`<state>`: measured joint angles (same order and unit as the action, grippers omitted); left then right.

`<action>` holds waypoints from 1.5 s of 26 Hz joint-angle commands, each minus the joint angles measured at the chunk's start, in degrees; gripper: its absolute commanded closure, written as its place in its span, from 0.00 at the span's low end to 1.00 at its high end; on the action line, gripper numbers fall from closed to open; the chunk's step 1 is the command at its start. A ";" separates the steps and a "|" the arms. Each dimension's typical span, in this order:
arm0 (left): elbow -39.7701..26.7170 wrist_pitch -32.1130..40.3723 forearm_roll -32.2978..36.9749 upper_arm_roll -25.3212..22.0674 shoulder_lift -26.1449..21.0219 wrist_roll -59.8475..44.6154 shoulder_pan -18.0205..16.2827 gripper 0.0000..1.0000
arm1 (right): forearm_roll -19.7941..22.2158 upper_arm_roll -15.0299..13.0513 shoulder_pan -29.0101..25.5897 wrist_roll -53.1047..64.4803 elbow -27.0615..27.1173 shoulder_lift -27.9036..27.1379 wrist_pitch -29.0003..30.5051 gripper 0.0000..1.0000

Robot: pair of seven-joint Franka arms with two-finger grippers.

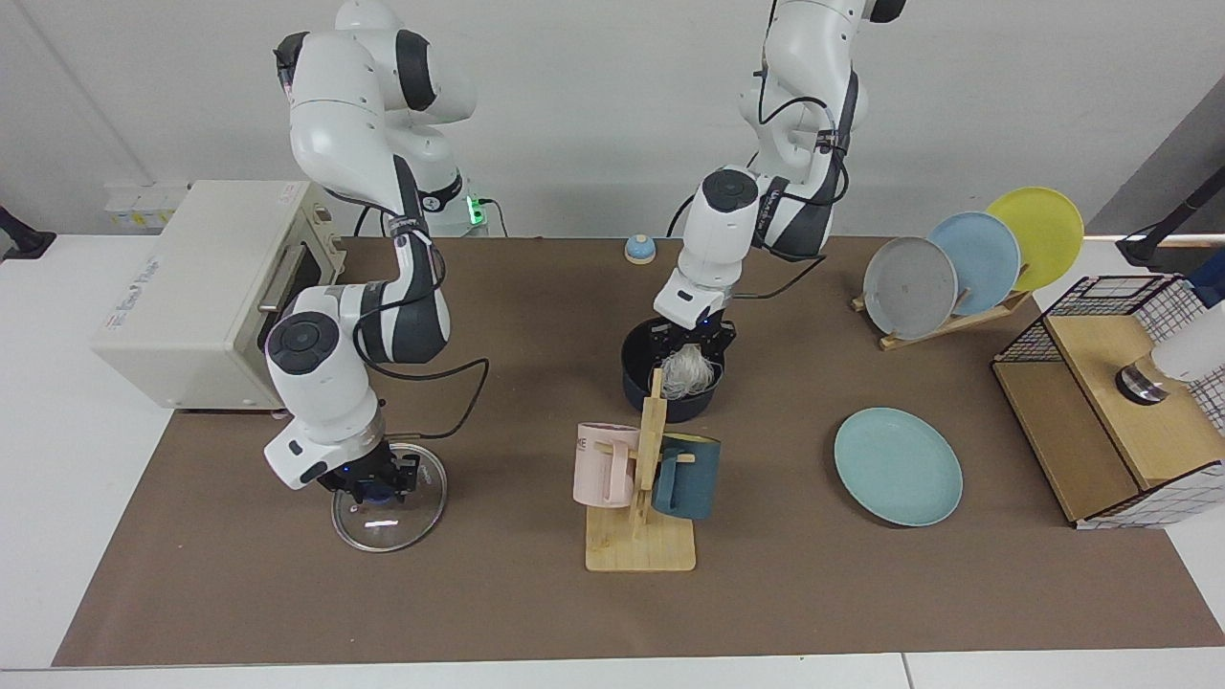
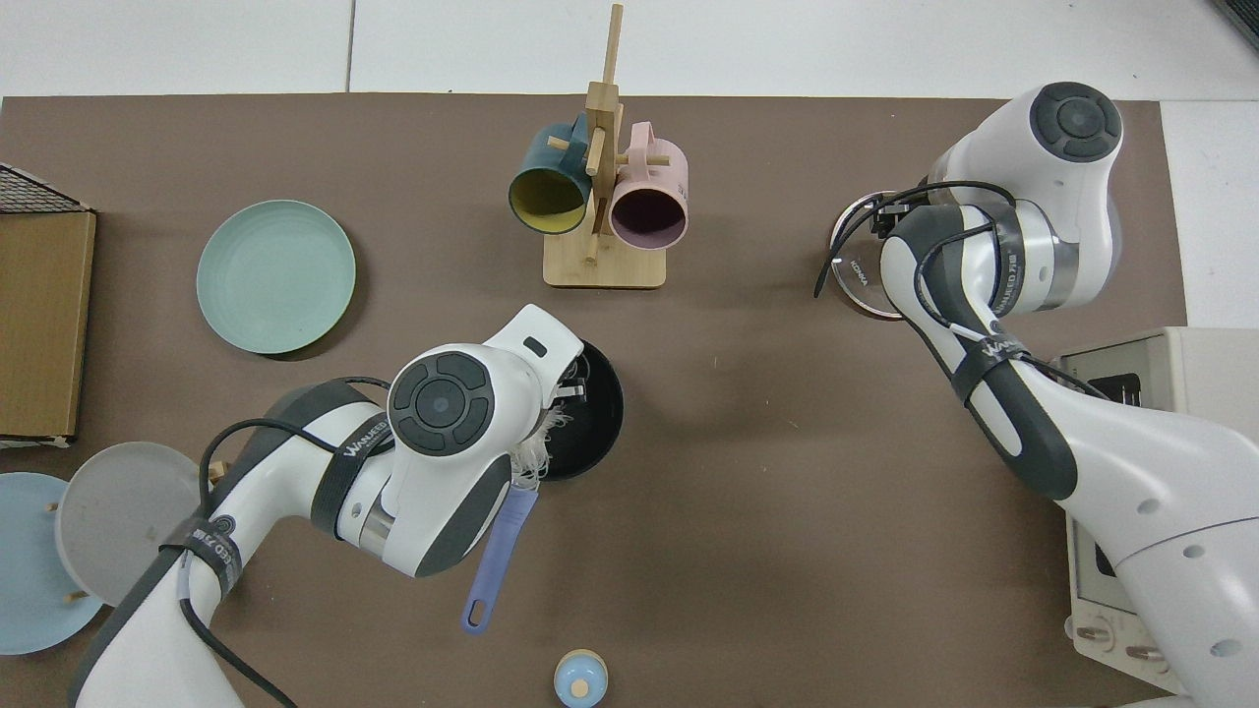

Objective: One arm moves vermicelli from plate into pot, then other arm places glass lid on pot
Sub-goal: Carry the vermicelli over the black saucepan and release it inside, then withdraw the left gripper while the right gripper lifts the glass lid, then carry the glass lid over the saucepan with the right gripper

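Note:
The dark navy pot (image 1: pixel 636 368) stands mid-table, its blue handle (image 2: pixel 497 560) pointing toward the arms' side. My left gripper (image 1: pixel 691 343) hangs just above the pot's rim, shut on the vermicelli (image 1: pixel 681 371), whose white strands dangle into the pot. In the top view the left wrist covers most of the pot (image 2: pixel 595 433), and a few strands of vermicelli (image 2: pixel 536 454) show at its edge. The teal plate (image 1: pixel 898 466) lies bare. The glass lid (image 1: pixel 388 517) rests flat on the mat, and my right gripper (image 1: pixel 375 485) is shut on its blue knob. From above, only the lid's (image 2: pixel 854 277) rim shows.
A wooden mug rack (image 1: pixel 641 536) with a pink and a teal mug stands just in front of the pot. A toaster oven (image 1: pixel 191 287) sits behind the right arm. A plate rack (image 1: pixel 957 268), a wire-and-wood box (image 1: pixel 1110 411) and a small blue bell (image 1: pixel 639 249) also stand around.

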<state>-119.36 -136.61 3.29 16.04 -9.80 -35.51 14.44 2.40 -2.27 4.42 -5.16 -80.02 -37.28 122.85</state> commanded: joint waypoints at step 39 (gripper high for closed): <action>15.12 21.64 0.58 -1.27 5.41 32.87 -23.93 0.00 | 0.59 0.33 21.67 -26.64 -12.45 30.34 -21.52 1.00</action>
<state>-104.68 -117.92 3.43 14.96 -6.09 -2.94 -9.45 2.35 -1.60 21.34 -25.58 -93.02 -6.04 99.00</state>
